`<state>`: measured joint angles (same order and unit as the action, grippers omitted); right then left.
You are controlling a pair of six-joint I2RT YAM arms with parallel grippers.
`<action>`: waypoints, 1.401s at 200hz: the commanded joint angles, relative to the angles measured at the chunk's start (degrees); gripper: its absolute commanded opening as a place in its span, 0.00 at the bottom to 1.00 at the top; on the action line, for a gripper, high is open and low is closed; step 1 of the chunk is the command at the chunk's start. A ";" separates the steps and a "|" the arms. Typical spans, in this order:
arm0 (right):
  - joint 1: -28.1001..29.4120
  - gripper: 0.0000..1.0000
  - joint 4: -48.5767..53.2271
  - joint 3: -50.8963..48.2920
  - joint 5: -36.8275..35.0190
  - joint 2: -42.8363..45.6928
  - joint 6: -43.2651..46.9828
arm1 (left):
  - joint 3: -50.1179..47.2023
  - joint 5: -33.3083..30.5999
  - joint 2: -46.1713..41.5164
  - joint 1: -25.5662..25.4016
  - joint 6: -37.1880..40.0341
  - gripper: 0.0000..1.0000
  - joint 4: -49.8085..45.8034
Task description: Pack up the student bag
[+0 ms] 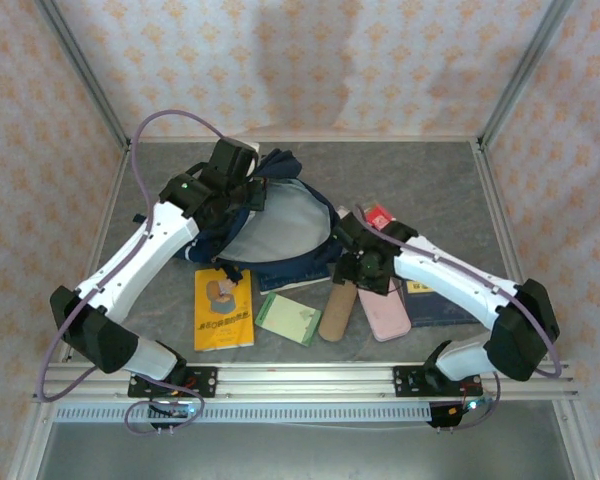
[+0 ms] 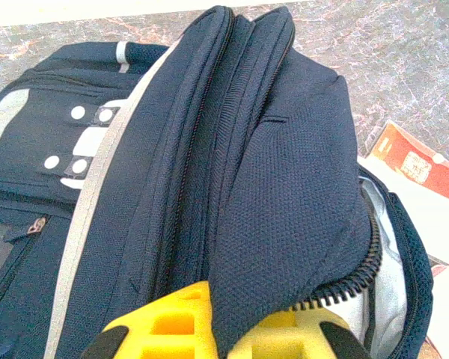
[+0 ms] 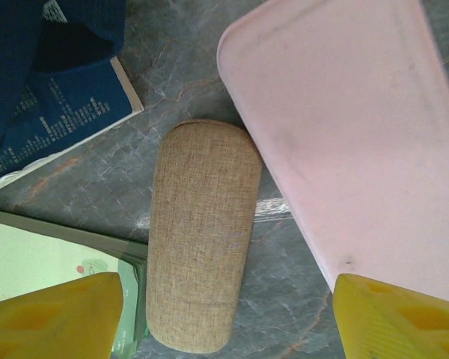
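one woven navy bag [image 2: 284, 187], rounded burlap case [image 3: 202, 232], smooth pink box [image 3: 352, 134]

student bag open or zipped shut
Open: the student bag gapes, its light grey lining showing, and the left end effector pinches the unzipped flap.

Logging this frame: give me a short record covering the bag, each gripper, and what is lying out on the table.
bag: student bag lies open, grey lining showing
left gripper: shut on the student bag's rim fabric
right gripper: open, over the tan case, pink case alongside
loose items: yellow book, green notepad, tan case, pink case, blue book
packing: the loose items are not yet in the bag
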<state>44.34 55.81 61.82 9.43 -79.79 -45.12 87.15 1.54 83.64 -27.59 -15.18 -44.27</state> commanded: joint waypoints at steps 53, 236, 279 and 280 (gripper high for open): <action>3.61 0.76 -13.57 -6.14 -1.69 -6.38 -18.86 | -1.00 -0.25 -1.45 0.71 -1.26 0.00 3.46; 3.98 0.41 -6.23 0.49 -5.01 -7.03 -11.25 | -1.40 1.09 -4.04 1.18 -0.33 0.00 4.28; -0.35 0.33 -10.71 6.23 -0.83 2.59 -6.69 | 1.00 1.80 -3.97 1.23 0.58 0.00 4.31; -0.46 0.32 -10.89 6.40 -0.73 2.74 -6.67 | 1.09 1.80 -3.99 1.23 0.58 0.00 4.29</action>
<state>46.48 46.50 64.51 7.90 -82.56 -55.70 84.71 3.62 82.19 -26.94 -14.96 -43.03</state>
